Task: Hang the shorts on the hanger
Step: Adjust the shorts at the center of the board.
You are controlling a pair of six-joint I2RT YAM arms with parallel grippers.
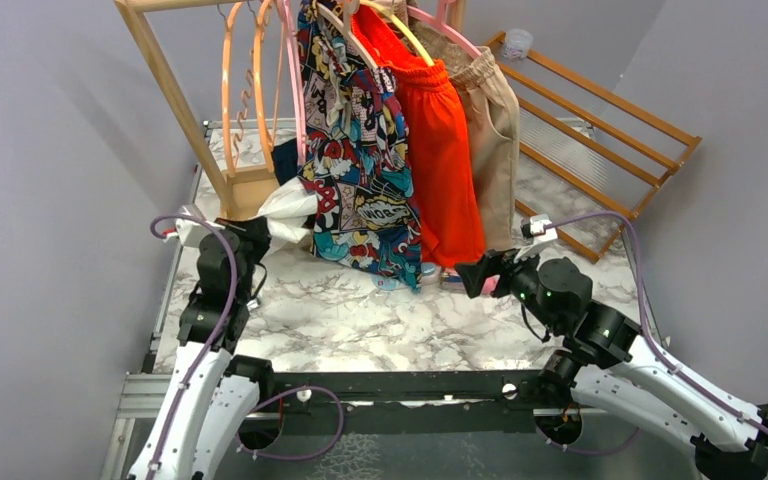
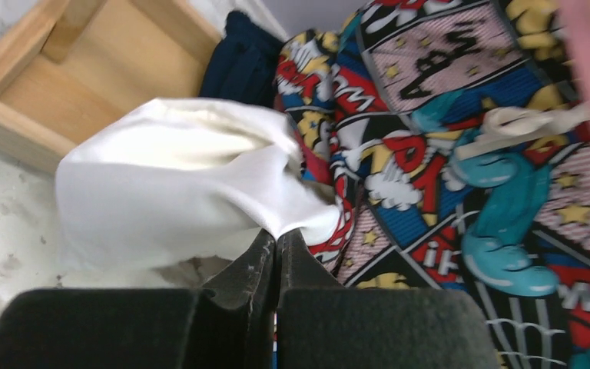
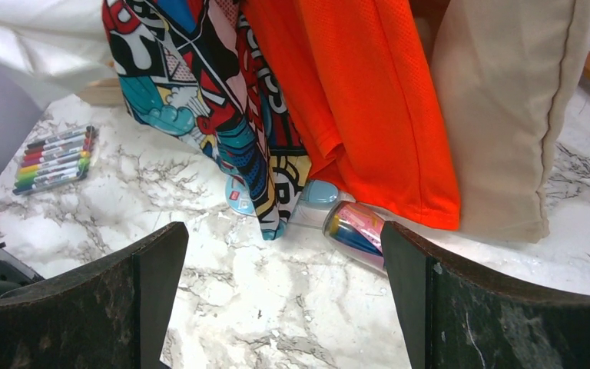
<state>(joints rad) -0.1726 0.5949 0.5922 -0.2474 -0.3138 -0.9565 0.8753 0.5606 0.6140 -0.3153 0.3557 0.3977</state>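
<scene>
Left gripper (image 2: 277,240) pinched shut on corner of white shorts (image 2: 169,177), bunched against comic-print shorts (image 2: 461,154) by wooden rack (image 1: 172,95) foot. Right gripper (image 3: 284,254) gaping wide, empty, well above marble table (image 1: 340,320). Pink hanger (image 1: 297,100) hangs on rack above.

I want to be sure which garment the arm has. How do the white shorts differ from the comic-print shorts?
The white shorts are plain; the comic-print shorts are covered in multicoloured cartoon panels. The white shorts are bunched up low, pinched in the shut left gripper; the comic-print shorts hang full length from the wooden rack, gripped by nothing. Both are soft fabric, right beside each other.
</scene>
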